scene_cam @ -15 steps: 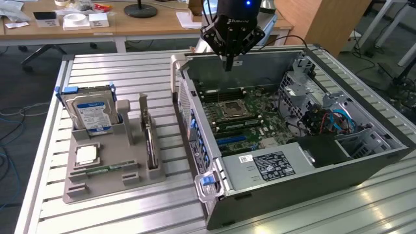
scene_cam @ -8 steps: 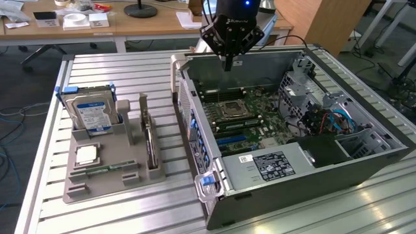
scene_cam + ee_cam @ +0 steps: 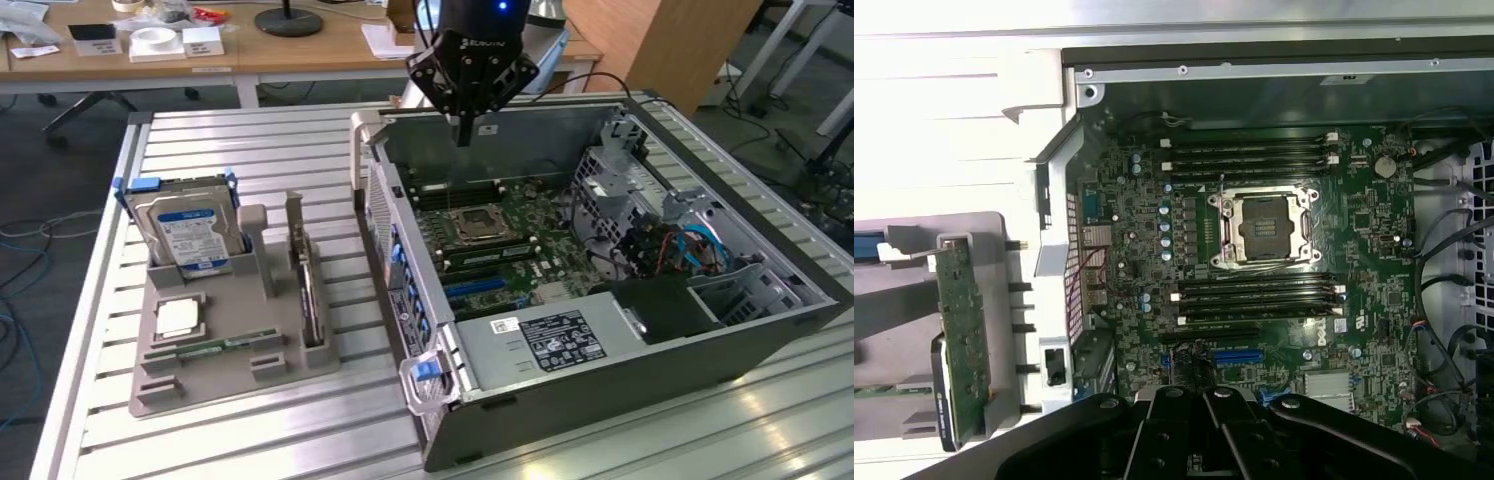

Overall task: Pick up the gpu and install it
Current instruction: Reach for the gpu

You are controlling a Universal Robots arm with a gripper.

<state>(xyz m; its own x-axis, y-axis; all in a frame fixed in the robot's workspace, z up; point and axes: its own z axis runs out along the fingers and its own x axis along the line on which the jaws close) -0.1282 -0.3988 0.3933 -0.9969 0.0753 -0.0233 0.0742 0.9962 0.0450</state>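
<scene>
The tool, closed together and empty, is hovering over the open case. The gpu is standing edgewise in the grey rack, toward 7 o'clock from the tool in the exterior view, long axis running 12-to-6.

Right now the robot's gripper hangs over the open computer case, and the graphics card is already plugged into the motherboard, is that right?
Not quite. The gripper does hang over the open computer case, but the gpu is not plugged into the motherboard. It stands on edge in the grey holder beside the case, as the exterior view shows.
</scene>
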